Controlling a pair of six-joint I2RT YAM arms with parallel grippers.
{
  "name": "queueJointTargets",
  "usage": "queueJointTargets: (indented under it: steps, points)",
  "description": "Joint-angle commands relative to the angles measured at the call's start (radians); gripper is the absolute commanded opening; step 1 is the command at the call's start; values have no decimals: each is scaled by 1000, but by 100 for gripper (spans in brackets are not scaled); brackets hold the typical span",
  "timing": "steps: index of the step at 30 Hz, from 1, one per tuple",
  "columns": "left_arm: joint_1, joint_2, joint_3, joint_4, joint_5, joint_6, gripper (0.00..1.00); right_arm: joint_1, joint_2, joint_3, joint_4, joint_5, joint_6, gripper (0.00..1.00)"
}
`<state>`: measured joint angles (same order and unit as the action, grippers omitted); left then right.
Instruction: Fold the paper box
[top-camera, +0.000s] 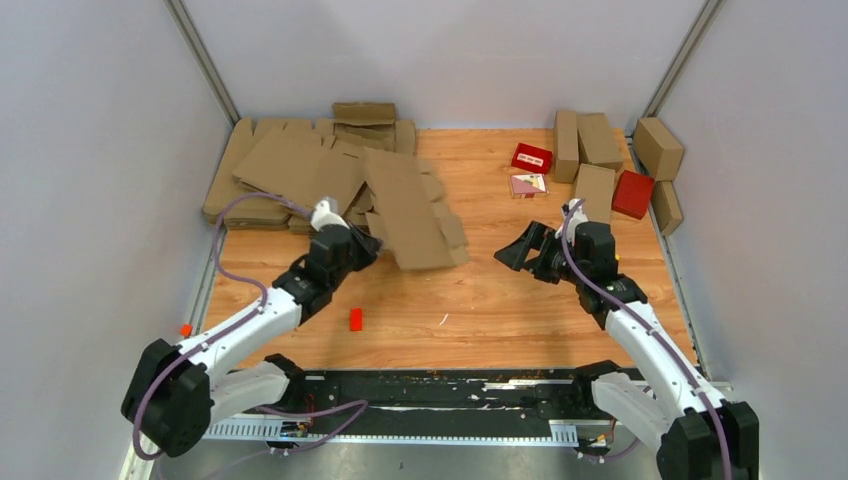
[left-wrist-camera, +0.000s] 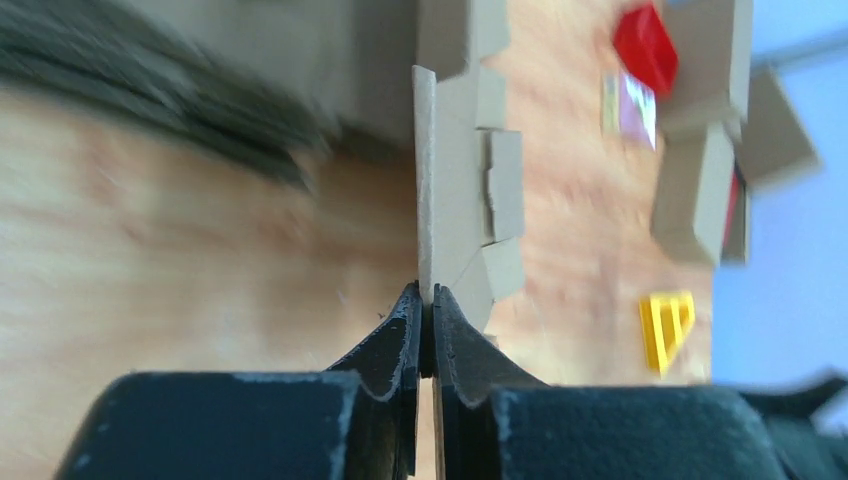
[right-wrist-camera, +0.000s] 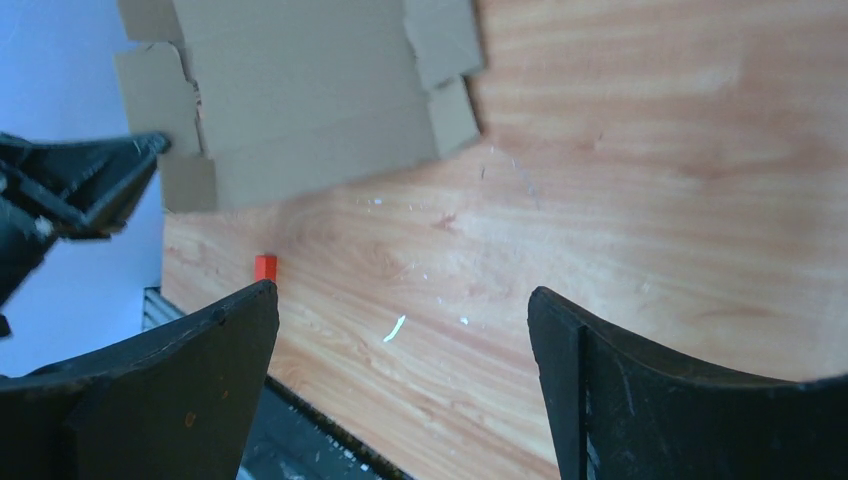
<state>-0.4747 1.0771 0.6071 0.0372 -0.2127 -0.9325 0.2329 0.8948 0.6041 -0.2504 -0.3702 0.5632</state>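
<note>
The flat brown cardboard die-cut sheet (top-camera: 410, 210) sits centre-left in the top view, its lower left edge clamped in the closed left hand (left-wrist-camera: 427, 297). The right hand (right-wrist-camera: 400, 300), centre-right, gapes open above the wooden tabletop (top-camera: 480, 300), apart from the sheet. The white label on the small red box (top-camera: 532, 157) is unreadable

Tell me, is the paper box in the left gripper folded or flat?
Flat. The paper box is one spread sheet, flaps sticking out sideways; the left gripper pinches its thin edge.
</note>
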Motion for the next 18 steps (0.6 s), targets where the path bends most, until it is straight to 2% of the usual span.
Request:
queueJointTargets:
  steps: [1,4,5,8,11,12,13,15,18]
  points:
    - [-246,-26,-78,122,-137,-200,13,2,45,-69,87,-84,189,95]
    - [-424,14,-81,124,-283,-262,22,3,85,-99,76,-63,235,95]
    - [-481,35,-73,115,-352,-270,29,2,95,-107,65,-51,248,95]
    - [-591,90,-12,52,-437,-244,61,2,108,-127,33,-6,274,96]
    - [-598,115,50,-46,-451,-172,86,2,86,-141,2,44,270,96]
    - [-594,115,63,-68,-451,-126,91,2,65,-141,-13,63,254,96]
    - [-582,112,77,-73,-423,-35,94,2,50,-140,-29,86,237,96]
    - [-526,111,107,-114,-326,54,97,2,17,-129,-74,130,197,95]
    - [-397,120,117,-87,-93,183,96,2,-29,-102,-157,187,140,96]
